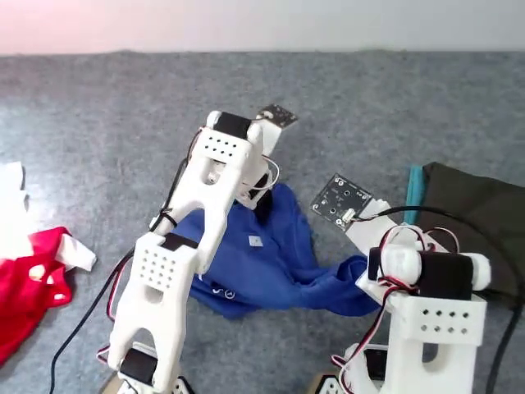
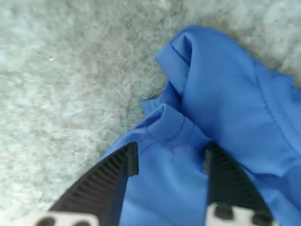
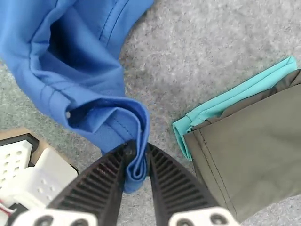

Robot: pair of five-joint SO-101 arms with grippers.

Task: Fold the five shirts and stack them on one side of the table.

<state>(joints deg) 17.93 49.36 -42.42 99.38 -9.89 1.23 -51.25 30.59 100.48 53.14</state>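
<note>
Two grippers, one blue shirt (image 1: pixel 262 254). At the shirt's near right corner the right gripper (image 3: pixel 138 148) is clamped on a folded edge. Over by the far edge the left gripper (image 2: pixel 171 157) is spread wide, with cloth under the gap but nothing pinched. The shirt itself lies crumpled mid-table on the grey mat (image 1: pixel 98 107). Just right of it, a folded olive shirt (image 1: pixel 476 213) sits on a teal shirt (image 1: pixel 416 193). A red shirt (image 1: pixel 29 279) and a white shirt (image 1: pixel 10 213) are way off at the left edge.
</note>
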